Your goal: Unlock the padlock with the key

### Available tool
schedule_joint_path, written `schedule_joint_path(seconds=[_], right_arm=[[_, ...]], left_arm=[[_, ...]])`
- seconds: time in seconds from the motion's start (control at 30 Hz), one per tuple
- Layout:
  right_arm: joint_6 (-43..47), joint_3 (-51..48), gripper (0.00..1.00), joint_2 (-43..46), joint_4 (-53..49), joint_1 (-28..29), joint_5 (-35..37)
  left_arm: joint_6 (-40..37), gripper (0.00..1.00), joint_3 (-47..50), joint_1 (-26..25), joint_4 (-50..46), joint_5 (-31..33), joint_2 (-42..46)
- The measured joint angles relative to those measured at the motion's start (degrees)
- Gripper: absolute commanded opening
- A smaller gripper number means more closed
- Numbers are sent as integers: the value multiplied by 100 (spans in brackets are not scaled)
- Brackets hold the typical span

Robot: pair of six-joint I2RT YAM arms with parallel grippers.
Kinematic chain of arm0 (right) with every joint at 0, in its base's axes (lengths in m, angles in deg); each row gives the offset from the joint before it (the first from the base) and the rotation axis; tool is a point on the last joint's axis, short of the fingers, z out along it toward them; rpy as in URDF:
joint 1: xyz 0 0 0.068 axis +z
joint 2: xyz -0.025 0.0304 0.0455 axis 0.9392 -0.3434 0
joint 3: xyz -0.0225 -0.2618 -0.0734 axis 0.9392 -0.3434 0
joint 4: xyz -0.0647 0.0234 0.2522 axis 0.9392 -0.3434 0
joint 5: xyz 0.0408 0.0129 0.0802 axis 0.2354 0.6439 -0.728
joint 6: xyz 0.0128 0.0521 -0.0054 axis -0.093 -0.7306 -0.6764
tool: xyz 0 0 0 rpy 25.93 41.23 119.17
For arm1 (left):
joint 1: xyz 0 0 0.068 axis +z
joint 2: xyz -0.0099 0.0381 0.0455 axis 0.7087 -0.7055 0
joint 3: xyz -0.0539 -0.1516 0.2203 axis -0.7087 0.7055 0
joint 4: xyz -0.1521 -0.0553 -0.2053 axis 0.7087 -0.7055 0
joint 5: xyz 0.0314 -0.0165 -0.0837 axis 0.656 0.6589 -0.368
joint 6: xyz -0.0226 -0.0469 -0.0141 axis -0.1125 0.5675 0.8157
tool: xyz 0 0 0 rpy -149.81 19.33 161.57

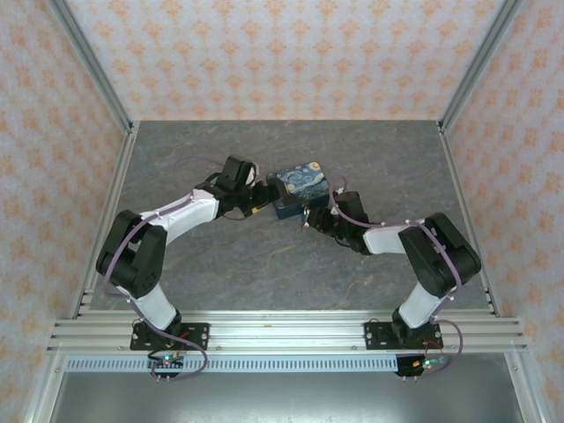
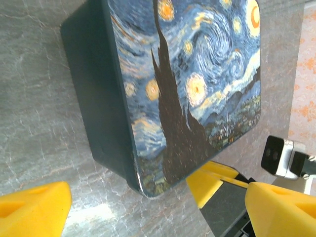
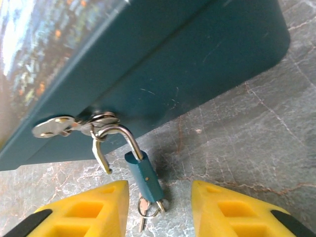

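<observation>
Here, the padlock (image 3: 144, 175), key (image 3: 148, 210) at its base, is hung from the box (image 3: 197, 59) hasp (image 3: 54, 127) between the part-open right gripper (image 3: 159, 200). The left gripper (image 2: 158, 215) is spread wide. By off-centre closure the loose padlock could be swung aside, the key missed.

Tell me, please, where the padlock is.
In the right wrist view, the padlock hangs from the hasp of the box, centred just ahead of the open right gripper.

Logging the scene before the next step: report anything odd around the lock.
The padlock hangs from the hasp on the box with one shackle leg out of its blue body, so it looks already open. The key sits in its underside. Nothing else stands out.
</observation>
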Motion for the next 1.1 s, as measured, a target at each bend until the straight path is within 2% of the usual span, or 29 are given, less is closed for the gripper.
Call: schedule_joint_path(seconds=[0.8, 0.97, 1.1], right_arm=[[85, 330, 26, -507, 247, 179, -109], [4, 330, 35, -551, 393, 208, -138], [-127, 245, 35, -551, 612, 225, -144]], left_arm=[[-90, 91, -275, 111, -28, -136, -345], [-92, 91, -315, 170, -57, -136, -369], [-116, 91, -315, 173, -59, -133, -372]])
